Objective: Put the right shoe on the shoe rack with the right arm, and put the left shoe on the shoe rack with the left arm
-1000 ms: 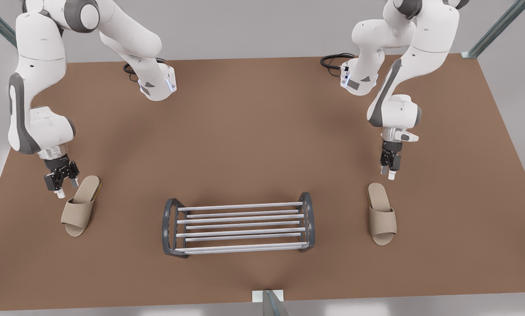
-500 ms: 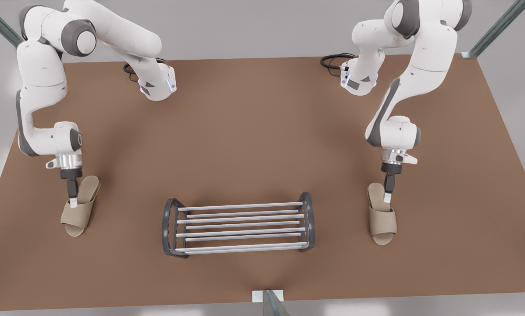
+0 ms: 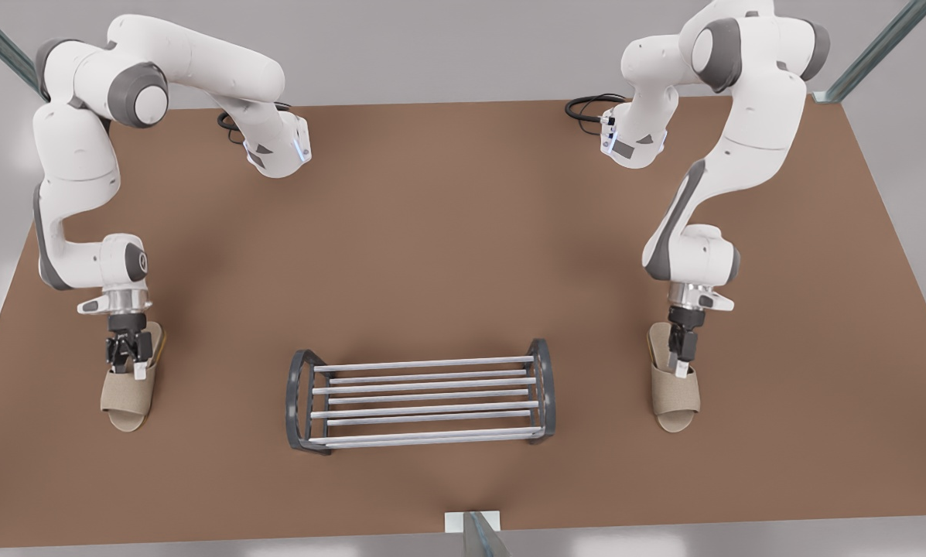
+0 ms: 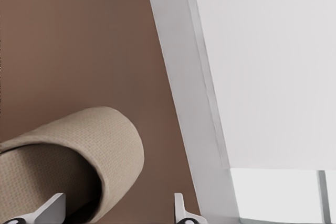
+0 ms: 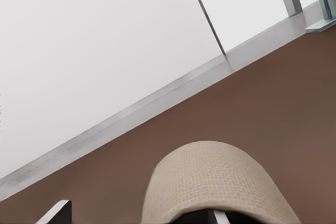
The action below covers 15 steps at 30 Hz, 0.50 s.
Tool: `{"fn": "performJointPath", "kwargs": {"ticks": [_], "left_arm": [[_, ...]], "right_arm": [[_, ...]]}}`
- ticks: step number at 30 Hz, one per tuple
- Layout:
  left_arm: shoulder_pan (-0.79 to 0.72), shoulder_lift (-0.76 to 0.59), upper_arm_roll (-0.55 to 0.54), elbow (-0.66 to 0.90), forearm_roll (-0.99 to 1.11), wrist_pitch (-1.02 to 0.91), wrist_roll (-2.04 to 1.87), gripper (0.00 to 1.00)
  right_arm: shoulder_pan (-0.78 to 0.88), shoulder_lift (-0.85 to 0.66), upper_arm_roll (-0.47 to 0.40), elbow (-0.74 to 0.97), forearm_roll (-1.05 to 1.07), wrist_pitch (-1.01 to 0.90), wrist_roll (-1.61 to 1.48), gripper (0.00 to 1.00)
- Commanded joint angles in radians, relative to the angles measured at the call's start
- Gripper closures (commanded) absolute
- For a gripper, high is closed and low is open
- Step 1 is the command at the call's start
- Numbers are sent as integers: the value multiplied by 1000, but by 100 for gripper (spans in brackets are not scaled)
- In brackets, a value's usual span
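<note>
The left claw [image 3: 131,370] is hovering low over the left slipper [image 3: 122,402] at the front view's left. Its fingers [image 4: 50,208] are standing spread, straddling the strap wall, and their tips show at the bottom edge of the wrist view. The right claw [image 3: 681,365] is likewise spread at the right slipper [image 3: 675,398], whose heel is partly hidden behind it. Both slippers are lying on the table [image 3: 447,232], well apart from the shoe rack [image 3: 424,394] between them.

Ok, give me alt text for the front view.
The left gripper and right gripper are open at the straps of two beige slippers, the left shoe and right shoe, on a brown table. The shoe rack stands between the shoes.
</note>
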Motion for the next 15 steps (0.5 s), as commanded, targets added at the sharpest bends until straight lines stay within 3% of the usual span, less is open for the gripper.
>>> {"fn": "performJointPath", "kwargs": {"ticks": [1, 3, 5, 7, 8, 12, 15], "left_arm": [[5, 9, 0, 16, -516, 9, -204, 0], [5, 18, 0, 28, -516, 9, -204, 0], [6, 35, 0, 50, -516, 9, -206, 0], [8, 49, 0, 73, -514, 7, -204, 0], [11, 65, 1, 85, -508, 7, -204, 0], [13, 96, 1, 125, -502, 7, -204, 0], [20, 110, 1, 139, -500, 7, -204, 0]], "right_arm": [[0, 11, 0, 16, -1, -31, -387, 3], [0, 18, 0, 18, -1, -31, -387, 6], [0, 19, 0, 25, -1, -29, -384, 21], [0, 19, 0, 25, -1, -29, -384, 43], [0, 18, 0, 25, -1, -29, -384, 48], [0, 8, 3, 28, 1, -25, -379, 49], [0, 8, 5, 30, 1, -20, -373, 65]]}}
